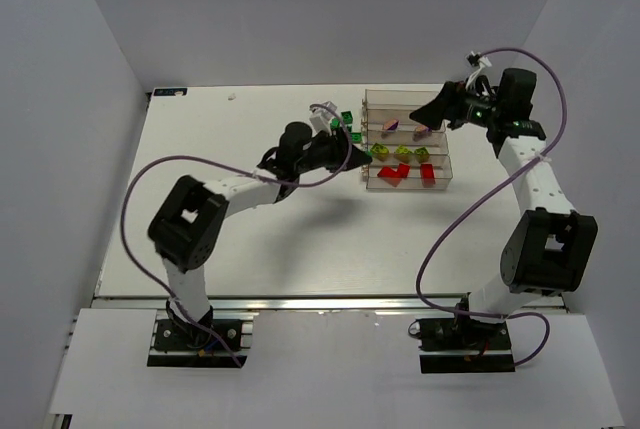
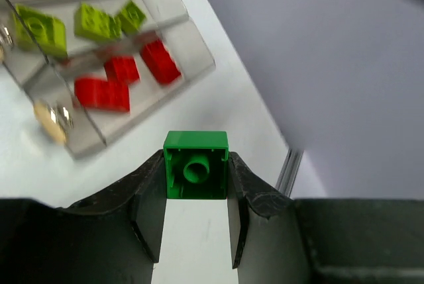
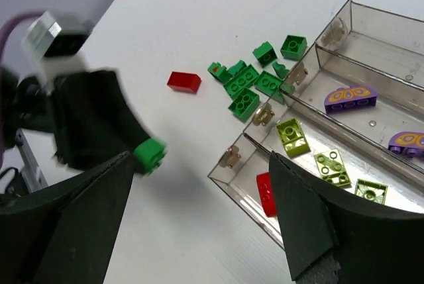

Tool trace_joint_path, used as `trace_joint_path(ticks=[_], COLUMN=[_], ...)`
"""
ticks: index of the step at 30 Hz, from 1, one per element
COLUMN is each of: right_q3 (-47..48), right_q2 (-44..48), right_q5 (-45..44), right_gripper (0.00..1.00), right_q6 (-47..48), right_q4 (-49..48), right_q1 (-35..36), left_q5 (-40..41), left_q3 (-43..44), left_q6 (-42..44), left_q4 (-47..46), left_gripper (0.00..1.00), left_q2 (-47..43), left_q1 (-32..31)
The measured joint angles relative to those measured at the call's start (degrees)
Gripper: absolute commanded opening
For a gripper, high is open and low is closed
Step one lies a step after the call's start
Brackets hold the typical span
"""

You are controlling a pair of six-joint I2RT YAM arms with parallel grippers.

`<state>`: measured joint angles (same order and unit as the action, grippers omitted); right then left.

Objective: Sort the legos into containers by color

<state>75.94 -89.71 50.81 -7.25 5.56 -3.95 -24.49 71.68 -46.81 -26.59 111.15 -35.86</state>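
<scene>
A green brick [image 2: 196, 165] is gripped between the fingers of the left gripper [image 2: 196, 173]. The clear containers [image 2: 86, 145] are seen ahead and to its left, with red bricks [image 2: 126, 75] and lime bricks [image 2: 93, 22] in separate bins. The right gripper [image 3: 199, 228] is spread wide, with nothing between its fingers, over the containers; loose green bricks [image 3: 248, 89] and a lone red brick [image 3: 184, 81] are seen on the worktop [image 3: 185, 6] ahead of it.

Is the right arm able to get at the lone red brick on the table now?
Probably: the right tool is open and the red brick lies bare, but the left tool with its green brick hangs close by.
</scene>
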Motion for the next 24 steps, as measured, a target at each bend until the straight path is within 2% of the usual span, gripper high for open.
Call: trace_joint_path(ticks=[3, 7, 9, 12, 17, 24], right_q3=[3.3, 2.9, 2.1, 1.5, 0.4, -0.4], right_q2=[0.0, 0.1, 0.1, 0.1, 0.5, 0.9], right_q5=[-2.2, -4.9, -5.6, -5.7, -5.6, -5.5], right_gripper=[0.87, 0.82, 0.74, 0.71, 0.7, 0.68], right_q6=[-2.8, -3.9, -4.2, -4.8, -5.5, -6.4], right_q4=[3.6, 8.7, 10.7, 14.0, 16.8, 18.8], right_q1=[2.1, 9.3, 12.9, 16.9, 20.3, 23.8], left_q5=[-2.3, -2.3, -1.4, 0.2, 3.5, 5.6], left_q3=[-12.2, -20.7, -22.6, -23.3, -25.5, -26.9], left_q6=[9.4, 19.7, 23.2, 28.0, 34.3, 38.4], left_q4=[-1.8, -3.3, -3.6, -3.2, -3.2, -2.2], left_gripper=[0.0, 0.0, 0.0, 0.0, 0.0, 0.0], left_q2=[-11.1, -20.6, -22.8, -24.1, -25.3, -25.9], left_q1=[-0.3, -0.9, -1.1, -1.6, -2.7, -3.3])
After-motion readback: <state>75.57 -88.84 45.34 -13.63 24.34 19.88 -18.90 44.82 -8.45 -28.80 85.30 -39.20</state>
